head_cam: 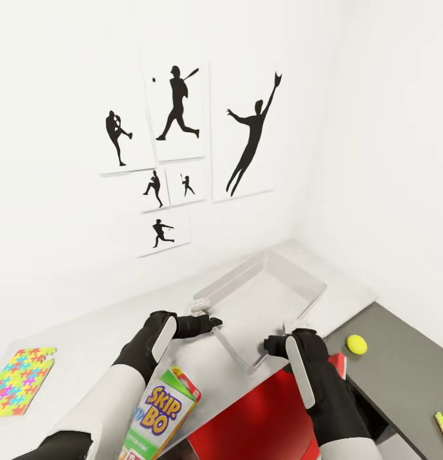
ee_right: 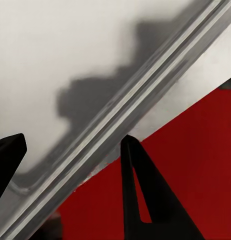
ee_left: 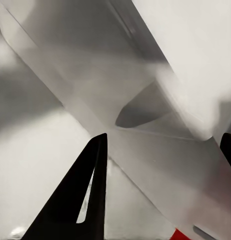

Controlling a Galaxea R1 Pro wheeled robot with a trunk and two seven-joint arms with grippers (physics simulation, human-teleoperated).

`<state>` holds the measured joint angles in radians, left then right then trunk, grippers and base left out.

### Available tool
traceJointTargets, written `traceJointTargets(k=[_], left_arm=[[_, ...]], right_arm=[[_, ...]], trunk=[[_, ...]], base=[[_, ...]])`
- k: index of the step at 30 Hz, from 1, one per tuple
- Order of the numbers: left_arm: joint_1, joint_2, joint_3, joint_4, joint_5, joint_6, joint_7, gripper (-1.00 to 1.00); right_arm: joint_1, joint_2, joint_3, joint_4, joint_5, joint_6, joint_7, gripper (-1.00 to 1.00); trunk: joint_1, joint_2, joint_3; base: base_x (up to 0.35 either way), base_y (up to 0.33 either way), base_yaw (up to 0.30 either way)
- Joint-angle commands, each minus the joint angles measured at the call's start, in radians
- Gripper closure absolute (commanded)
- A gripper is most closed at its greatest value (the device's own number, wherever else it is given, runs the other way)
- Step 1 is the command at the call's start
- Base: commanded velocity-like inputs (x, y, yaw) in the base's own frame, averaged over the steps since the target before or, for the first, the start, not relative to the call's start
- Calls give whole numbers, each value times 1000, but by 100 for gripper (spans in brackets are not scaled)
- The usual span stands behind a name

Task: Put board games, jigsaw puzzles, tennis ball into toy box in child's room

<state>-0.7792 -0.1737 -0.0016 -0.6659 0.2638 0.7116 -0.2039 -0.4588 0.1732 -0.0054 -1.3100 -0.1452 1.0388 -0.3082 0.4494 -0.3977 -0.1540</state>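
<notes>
Light grey open-topped plastic toy box point(head_cam: 266, 291) looks stiff, light, slippery; its near rim is the hold. Left gripper point(head_cam: 211, 321) and right gripper point(head_cam: 272, 342) both straddle that rim, jaws spread, nothing clamped.

Glowing bright and even across the head view, white walls point(head_cam: 374, 128) nearly washing out toward twelve and three o'clock. Casting only soft, faint shadows under the toy box point(head_cam: 259, 300). Blurring heavily at close range in the left wrist view. Throwing a dark, lumpy shadow toward ten o'clock on the pale surface in the right wrist view.
</notes>
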Motion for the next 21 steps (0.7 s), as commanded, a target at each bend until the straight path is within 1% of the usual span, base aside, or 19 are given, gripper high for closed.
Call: traceJointTargets(k=[1, 3, 6, 21], left_arm=[[0, -1, -1, 0, 22, 35, 1, 100], [0, -1, -1, 0, 22, 35, 1, 100], [0, -1, -1, 0, 22, 35, 1, 100], [0, -1, -1, 0, 22, 35, 1, 100]], right_arm=[[-1, 1, 1, -2, -63, -48, -6, 100], [-1, 1, 1, -2, -63, -47, -6, 100], [-1, 1, 1, -2, -63, -47, -6, 100], [-1, 1, 2, -2, -63, -43, -5, 100]], trunk=[[1, -2, -2], [1, -2, -2], [1, -2, -2], [1, -2, -2]], base=[[0, 233, 0], [0, 212, 0], [-19, 91, 0], [-94, 21, 0]])
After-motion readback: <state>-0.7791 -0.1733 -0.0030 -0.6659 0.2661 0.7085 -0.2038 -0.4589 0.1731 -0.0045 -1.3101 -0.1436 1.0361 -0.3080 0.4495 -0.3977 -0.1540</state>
